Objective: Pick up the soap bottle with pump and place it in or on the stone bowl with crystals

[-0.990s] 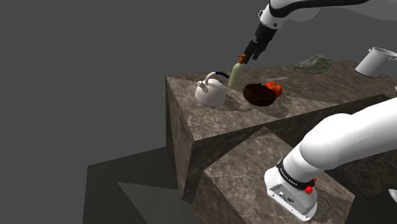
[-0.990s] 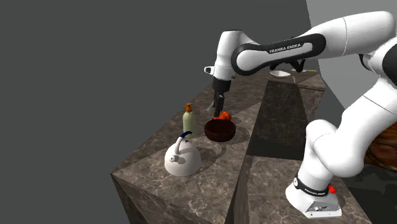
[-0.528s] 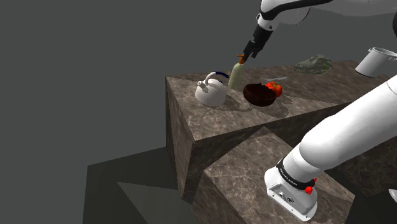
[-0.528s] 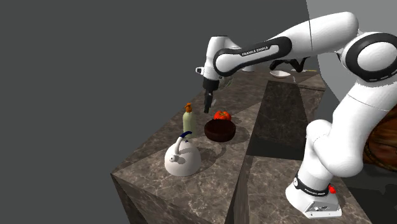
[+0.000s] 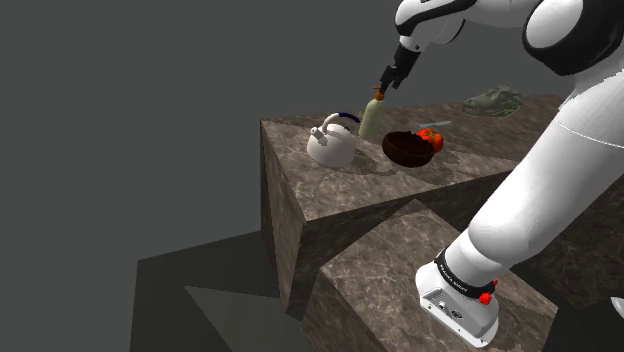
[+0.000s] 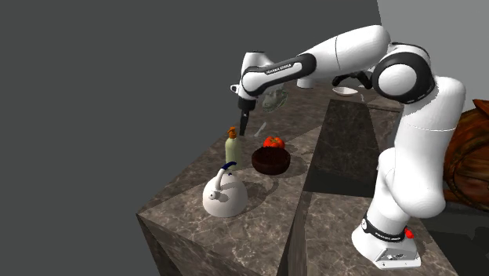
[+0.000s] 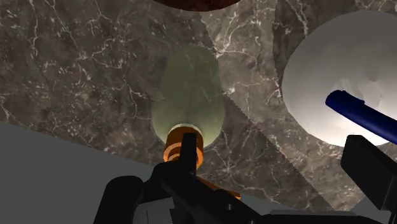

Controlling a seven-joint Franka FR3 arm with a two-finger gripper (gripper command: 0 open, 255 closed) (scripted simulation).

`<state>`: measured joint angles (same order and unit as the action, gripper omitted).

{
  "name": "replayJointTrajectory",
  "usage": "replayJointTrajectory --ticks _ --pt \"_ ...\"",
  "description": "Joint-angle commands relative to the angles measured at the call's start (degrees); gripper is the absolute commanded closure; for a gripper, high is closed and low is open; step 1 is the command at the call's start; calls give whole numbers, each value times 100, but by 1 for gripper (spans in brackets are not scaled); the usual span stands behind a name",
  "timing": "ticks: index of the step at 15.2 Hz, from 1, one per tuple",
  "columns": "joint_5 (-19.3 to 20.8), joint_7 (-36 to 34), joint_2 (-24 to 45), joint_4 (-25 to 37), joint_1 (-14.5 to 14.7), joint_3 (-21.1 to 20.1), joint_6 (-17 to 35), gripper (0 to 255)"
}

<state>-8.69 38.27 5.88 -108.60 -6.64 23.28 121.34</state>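
Moved my gripper (image 5: pixel 388 78) from bowl (image 5: pixel 406 148) side to just above bottle (image 5: pixel 370 121) pump. Fingers apart, nothing held. Bottle upright on counter (image 5: pixel 335 190), 9 o'clock of bowl in shoulder view. Not lined up yet; descent likely once lined up.

Arm's dark forearm band (image 6: pixel 276 69) carries white lettering, reads FRANKA EMIKA. Base band (image 6: pixel 384 232) has small white print, too small to read.
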Motion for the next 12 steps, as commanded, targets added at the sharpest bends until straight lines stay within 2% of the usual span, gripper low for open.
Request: replayJointTrajectory --ticks 1,4,12 --pt "-194 203 418 418 -117 48 -20 0" --pt "-492 472 1086 1119 -355 66 -89 0" --pt "-663 580 1387 947 -394 -10 357 0"
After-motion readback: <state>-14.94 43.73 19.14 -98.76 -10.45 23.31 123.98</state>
